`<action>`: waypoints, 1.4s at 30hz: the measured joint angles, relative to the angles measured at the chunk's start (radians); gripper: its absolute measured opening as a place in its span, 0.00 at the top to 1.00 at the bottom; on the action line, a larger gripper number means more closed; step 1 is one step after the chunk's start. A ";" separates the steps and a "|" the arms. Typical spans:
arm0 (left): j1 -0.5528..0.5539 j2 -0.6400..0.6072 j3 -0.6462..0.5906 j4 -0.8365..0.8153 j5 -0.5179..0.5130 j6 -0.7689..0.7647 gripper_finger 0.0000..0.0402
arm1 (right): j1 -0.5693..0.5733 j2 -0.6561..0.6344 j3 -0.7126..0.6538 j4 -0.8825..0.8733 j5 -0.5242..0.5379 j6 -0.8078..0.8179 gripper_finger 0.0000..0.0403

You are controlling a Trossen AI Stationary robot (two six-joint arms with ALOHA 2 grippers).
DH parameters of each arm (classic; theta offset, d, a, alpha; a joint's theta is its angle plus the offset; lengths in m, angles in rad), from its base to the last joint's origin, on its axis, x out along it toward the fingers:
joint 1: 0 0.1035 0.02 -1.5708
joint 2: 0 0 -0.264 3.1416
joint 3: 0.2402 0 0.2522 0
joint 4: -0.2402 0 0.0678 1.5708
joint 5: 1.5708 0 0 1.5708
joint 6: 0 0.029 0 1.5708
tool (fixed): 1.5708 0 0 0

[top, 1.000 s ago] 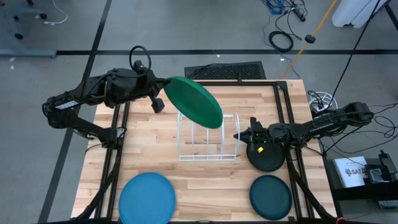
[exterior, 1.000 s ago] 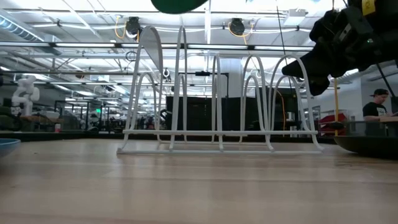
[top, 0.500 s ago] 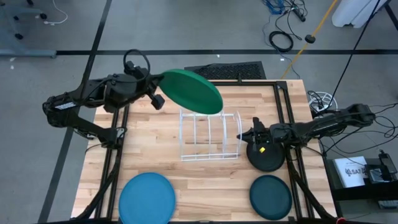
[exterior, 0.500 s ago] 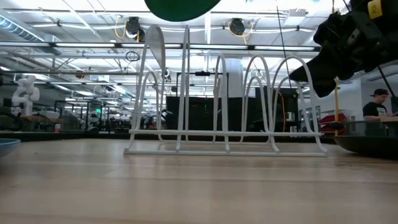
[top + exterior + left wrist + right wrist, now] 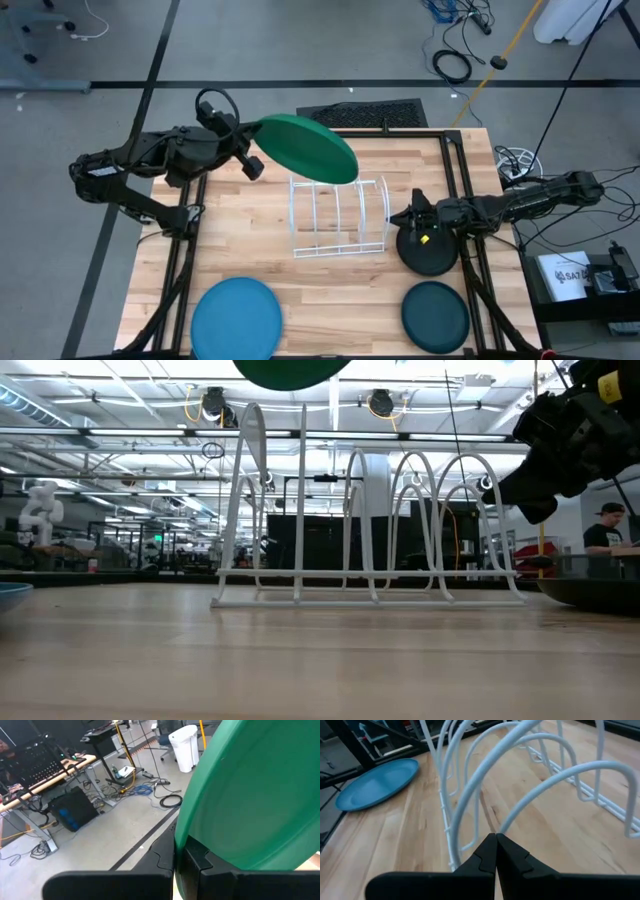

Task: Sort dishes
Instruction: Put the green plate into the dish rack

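Note:
My left gripper point(image 5: 260, 142) is shut on the large green plate point(image 5: 308, 148), held in the air over the far left of the white wire rack point(image 5: 338, 218); the plate's lower edge shows in the low view point(image 5: 290, 372). My right gripper point(image 5: 394, 217) is shut at the rack's right end, above the black plate point(image 5: 428, 255). The light blue plate point(image 5: 236, 318) and the dark teal plate point(image 5: 436, 315) lie flat near the table's near edge. My left gripper pinches the green plate's rim point(image 5: 181, 836) between its two fingers, coming from the table's left. The plate is lifted clear and tilted, reaching out to the right of the fingers. My right gripper is shut on nothing at the rack's right end, coming from the table's right. The rack stands on the table.
Black frame rails run along the table's left and right sides point(image 5: 462, 200). Bare wood lies between the rack and the two near plates. The room behind shows in the low view, with a person at the far right point(image 5: 606, 525).
My left gripper has stayed nearly in place with the green plate, which has turned a little and stays clear of the rack. My right gripper has moved toward the table's right edge, and the rack has slid a little to the right with it.

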 joint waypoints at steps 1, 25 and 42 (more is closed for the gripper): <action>0.000 0.000 0.000 0.000 0.000 0.000 0.97 | 0.003 0.000 0.000 -0.002 -0.001 0.001 1.00; 0.000 0.000 0.000 -0.027 0.003 0.000 0.97 | 0.010 0.101 0.000 0.077 0.079 0.015 1.00; 0.000 0.000 0.000 -0.030 0.040 -0.001 0.97 | 0.010 0.196 0.000 0.145 0.053 -0.001 1.00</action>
